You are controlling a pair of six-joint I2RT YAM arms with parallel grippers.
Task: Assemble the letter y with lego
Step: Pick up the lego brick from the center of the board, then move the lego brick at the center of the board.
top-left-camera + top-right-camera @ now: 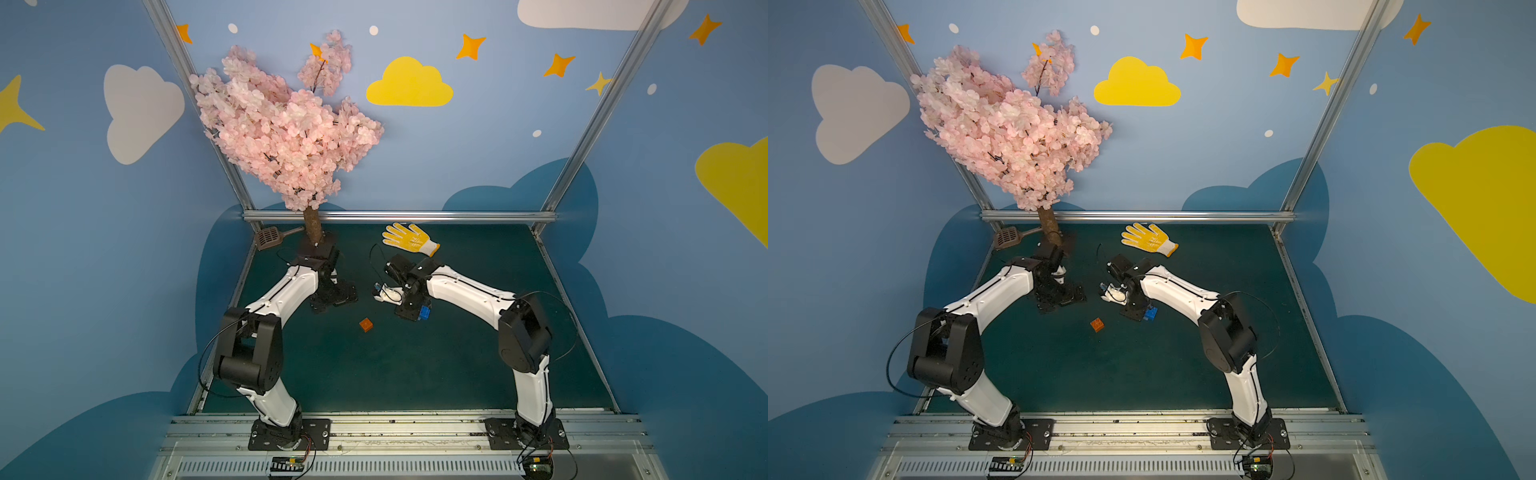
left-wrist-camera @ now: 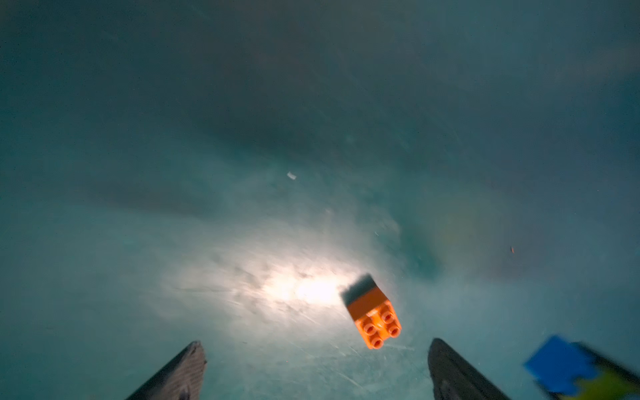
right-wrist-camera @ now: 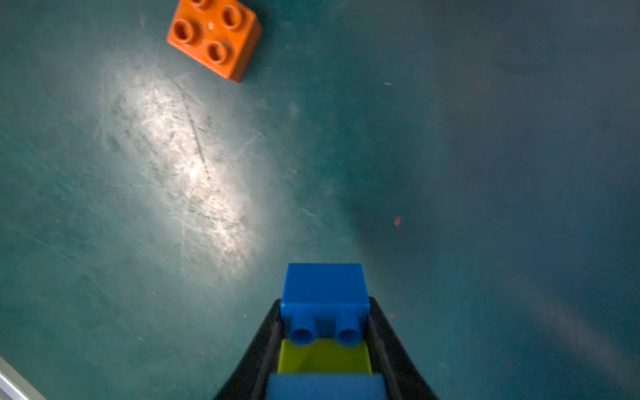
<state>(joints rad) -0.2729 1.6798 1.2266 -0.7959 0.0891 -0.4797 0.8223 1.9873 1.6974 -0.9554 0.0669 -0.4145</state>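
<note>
Now the right hand (image 3: 325,306) is clenched on a stack of lego. A blue brick (image 3: 325,284) sticks out past the fingertips with its studs facing a green brick (image 3: 323,356) just behind it. Another blue piece (image 3: 325,388) sits further back, blurred. The stack is low over the worktop (image 1: 415,374); I cannot tell whether it touches. An orange brick (image 1: 365,324) lies alone, studs up, between the two arms. The left hand (image 2: 317,346) is released, jaws wide and empty, near the orange brick.
</note>
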